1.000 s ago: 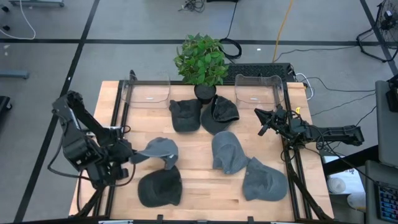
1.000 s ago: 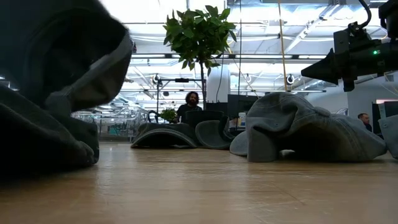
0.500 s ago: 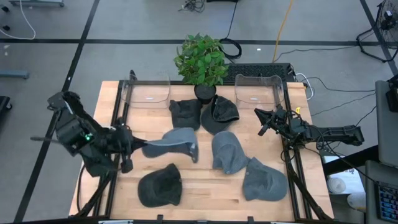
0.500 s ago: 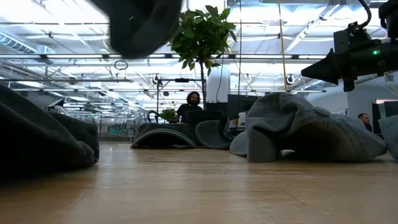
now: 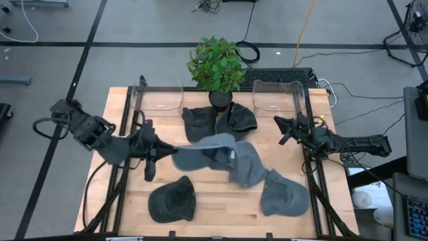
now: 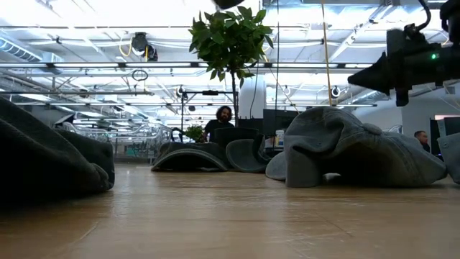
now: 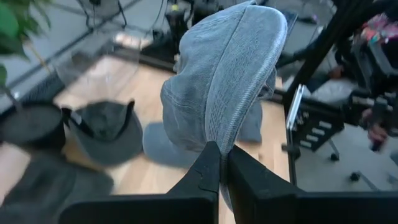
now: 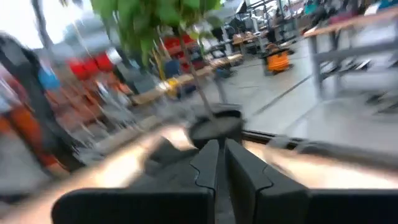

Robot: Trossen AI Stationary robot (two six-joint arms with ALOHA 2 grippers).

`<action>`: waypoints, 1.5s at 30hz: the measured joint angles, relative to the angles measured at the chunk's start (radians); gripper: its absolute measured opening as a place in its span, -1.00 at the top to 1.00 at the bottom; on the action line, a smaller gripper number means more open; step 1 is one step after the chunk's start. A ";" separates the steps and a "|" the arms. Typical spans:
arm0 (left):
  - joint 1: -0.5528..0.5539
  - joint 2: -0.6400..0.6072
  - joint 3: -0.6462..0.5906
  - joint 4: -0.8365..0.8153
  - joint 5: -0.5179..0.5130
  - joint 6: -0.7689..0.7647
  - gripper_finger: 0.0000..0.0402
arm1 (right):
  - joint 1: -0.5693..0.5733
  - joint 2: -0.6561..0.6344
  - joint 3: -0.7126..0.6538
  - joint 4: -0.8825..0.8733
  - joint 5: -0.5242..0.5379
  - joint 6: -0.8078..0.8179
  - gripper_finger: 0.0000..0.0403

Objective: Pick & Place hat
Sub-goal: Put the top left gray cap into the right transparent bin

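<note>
Fingers of our left gripper (image 7: 219, 163) pinch only the grey hat's (image 5: 204, 151) edge, so it could slip free mid-carry; our right gripper (image 5: 283, 130), closed empty, waits aside.

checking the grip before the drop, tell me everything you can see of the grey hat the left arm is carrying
The grey hat is a soft cap of washed, denim-like cloth with visible seams. The left hand is shut on its edge, the cloth pinched between both fingers in the left wrist view. It hangs off the table, held out roughly level over the middle, its far end overlapping another grey cap from above. Only the hand appears to touch it. It droops a little and looks loosely creased.
</note>
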 joint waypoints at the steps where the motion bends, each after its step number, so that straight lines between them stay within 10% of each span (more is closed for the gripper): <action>1: 0.009 -0.004 0.000 0.023 0.001 0.021 0.95 | 0.000 0.000 0.000 0.028 -0.024 0.062 0.92; 20: 0.132 -0.083 0.000 0.389 0.094 0.365 0.95 | -0.001 0.000 0.000 0.390 0.043 0.467 0.92; 32: 0.169 -0.083 0.000 0.451 0.144 0.408 0.95 | -0.001 0.000 0.000 0.408 -0.112 0.455 0.90; 45: 0.173 -0.083 0.000 0.467 0.157 0.457 0.95 | -0.001 0.099 0.222 0.356 -0.311 0.227 -0.02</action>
